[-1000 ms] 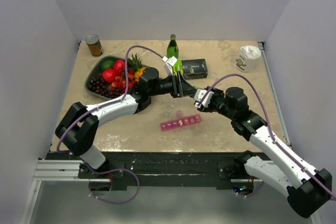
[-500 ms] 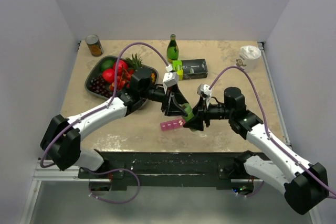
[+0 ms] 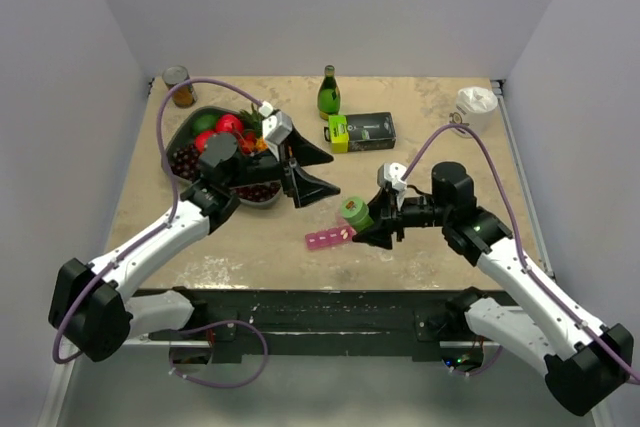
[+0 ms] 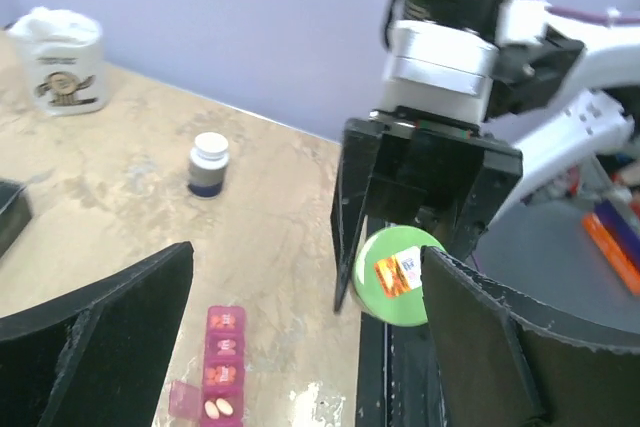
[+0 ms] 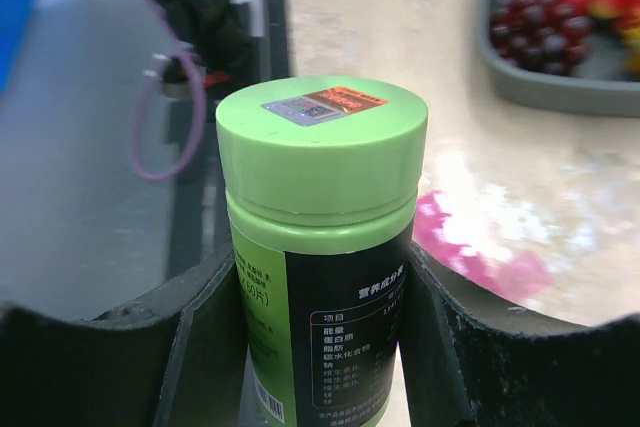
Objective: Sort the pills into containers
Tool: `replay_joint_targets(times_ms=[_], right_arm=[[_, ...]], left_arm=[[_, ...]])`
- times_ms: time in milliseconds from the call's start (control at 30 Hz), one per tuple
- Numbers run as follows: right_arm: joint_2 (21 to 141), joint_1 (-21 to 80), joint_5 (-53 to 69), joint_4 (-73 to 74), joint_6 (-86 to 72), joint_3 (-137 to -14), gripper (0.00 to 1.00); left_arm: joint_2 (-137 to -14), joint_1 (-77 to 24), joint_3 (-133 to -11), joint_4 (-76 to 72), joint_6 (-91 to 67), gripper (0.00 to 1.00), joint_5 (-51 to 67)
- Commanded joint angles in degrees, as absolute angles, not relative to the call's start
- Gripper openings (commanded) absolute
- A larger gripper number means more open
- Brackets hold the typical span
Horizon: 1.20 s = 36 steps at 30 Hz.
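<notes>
The pink pill organiser [image 3: 328, 239] lies on the table near the front edge. Part of it is hidden under my right gripper. In the left wrist view the organiser [image 4: 222, 367] shows pills in one compartment and one lid open. My right gripper [image 3: 366, 221] is shut on a small green bottle [image 3: 354, 211] with its green cap on, held tilted high above the table. The right wrist view shows the bottle [image 5: 320, 247] between the fingers [image 5: 200, 347]. My left gripper [image 3: 330, 172] is open and empty, up and left of the bottle [image 4: 397, 275].
A fruit bowl [image 3: 190, 169] sits at the left under my left arm. A tin can [image 3: 178, 86], a green glass bottle [image 3: 328, 93], a black and green box [image 3: 362, 130] and a white cup [image 3: 474, 109] stand at the back. A small dark white-capped bottle [image 4: 209, 164] stands further right.
My left gripper let go of the green bottle and pulled back left toward the fruit bowl. My right gripper still holds the bottle.
</notes>
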State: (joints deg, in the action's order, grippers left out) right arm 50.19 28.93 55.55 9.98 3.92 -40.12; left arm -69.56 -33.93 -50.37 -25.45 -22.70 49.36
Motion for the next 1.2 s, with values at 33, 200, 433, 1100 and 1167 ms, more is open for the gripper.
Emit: replay_joint_targets(times_ms=[33,200,433,1100,1167], right_arm=[[49.1,29.0,30.0,20.5,28.9,-46.8,0.0],[50.2,29.1,6.4,12.6,50.5,-45.1,0.0],[52.3,29.5,4.1,9.4,55.1,-47.0,0.0],[53.0,29.5,6.1,11.7,51.7,-48.4,0.0],[53.1,29.5,6.1,12.0,51.5,-48.4,0.0]], left_arm=[[-65.2,-29.5,-46.6,-26.9,-40.9,0.99,33.1],[-70.5,-29.0,-49.5,-25.3,-53.3,0.98,29.5],[-82.8,-33.2,-56.9,-28.6,-57.3,0.92,27.7],[-91.8,-41.7,-65.0,-23.5,-54.4,0.76,25.8],[-92.1,-41.8,-65.4,-22.9,-54.1,0.74,25.9]])
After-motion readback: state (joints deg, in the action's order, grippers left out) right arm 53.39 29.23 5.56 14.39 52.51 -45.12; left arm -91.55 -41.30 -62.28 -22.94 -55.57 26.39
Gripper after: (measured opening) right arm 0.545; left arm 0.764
